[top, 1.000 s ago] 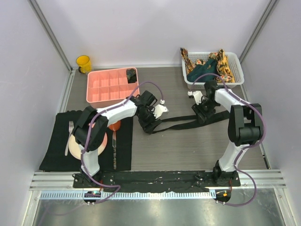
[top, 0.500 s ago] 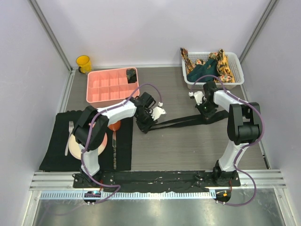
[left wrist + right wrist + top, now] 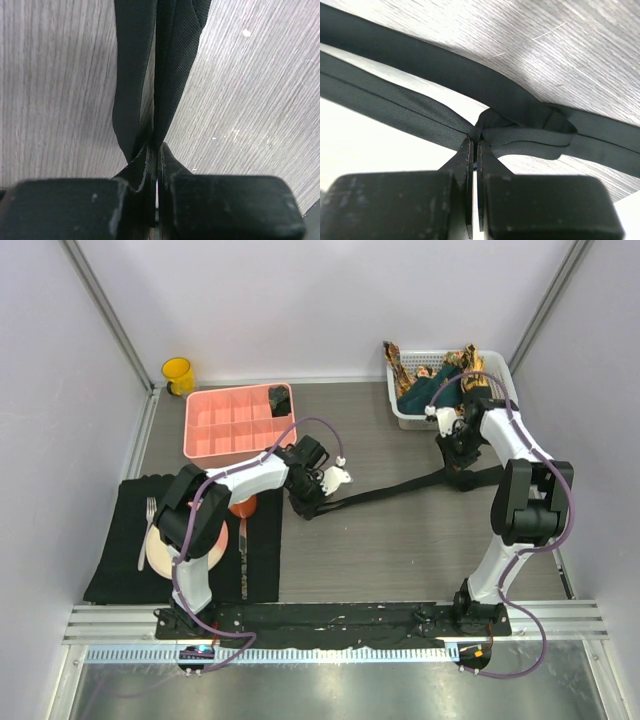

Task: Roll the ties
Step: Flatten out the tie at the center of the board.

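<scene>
Grey wood-grain table [image 3: 400, 550], white walls [image 3: 300, 300]: left gripper [image 3: 309, 507] and right gripper [image 3: 462, 478] each pinch the black tie [image 3: 390, 491].

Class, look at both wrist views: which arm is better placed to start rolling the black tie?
Probably left. The left gripper is shut on the black tie where two strands converge into its jaws; the right gripper pinches a bunched spot with tie running on to both sides.

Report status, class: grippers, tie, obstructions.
Left gripper shut on black tie. Right gripper shut on same tie. Tie stretched between them. White basket nearby.
</scene>
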{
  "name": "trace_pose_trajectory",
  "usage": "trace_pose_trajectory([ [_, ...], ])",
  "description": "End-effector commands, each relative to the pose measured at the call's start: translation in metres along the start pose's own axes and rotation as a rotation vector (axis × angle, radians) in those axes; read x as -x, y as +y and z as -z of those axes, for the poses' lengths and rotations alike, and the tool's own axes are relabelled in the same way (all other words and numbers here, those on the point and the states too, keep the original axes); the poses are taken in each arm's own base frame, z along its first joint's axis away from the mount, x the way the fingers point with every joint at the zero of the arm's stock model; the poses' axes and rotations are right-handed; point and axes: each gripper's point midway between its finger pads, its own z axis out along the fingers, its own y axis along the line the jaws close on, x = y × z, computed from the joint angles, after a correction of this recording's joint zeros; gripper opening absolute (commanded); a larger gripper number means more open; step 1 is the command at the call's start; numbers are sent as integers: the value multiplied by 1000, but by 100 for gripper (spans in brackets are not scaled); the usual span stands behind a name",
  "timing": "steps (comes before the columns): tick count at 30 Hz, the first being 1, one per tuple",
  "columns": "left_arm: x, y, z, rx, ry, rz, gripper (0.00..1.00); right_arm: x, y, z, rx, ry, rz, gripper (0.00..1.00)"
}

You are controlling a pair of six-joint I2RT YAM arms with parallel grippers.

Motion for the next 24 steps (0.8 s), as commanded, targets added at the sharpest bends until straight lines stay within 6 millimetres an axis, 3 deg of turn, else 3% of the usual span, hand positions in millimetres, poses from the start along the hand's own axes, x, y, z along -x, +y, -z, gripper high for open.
trace_pose_trajectory([
  [1,-30,0,7,4,95,12,1,-1,-27,23,1,-9,-50,5],
  [8,-33,1,8,9,99,13,0,-8,-32,20,80,16,-85,1],
  [13,-33,1,9,8,100,17,0,-10,-20,12,150,25,-110,16],
  [15,-33,1,9,9,104,16,0,-10,-19,9,157,29,-111,12],
  [18,-34,0,10,8,105,17,0,-13,-18,5,160,38,-116,13],
  [22,-34,1,9,10,108,14,0,-14,-21,3,146,40,-118,1],
  [24,-34,1,9,11,110,14,0,-15,-32,2,84,43,-124,1],
])
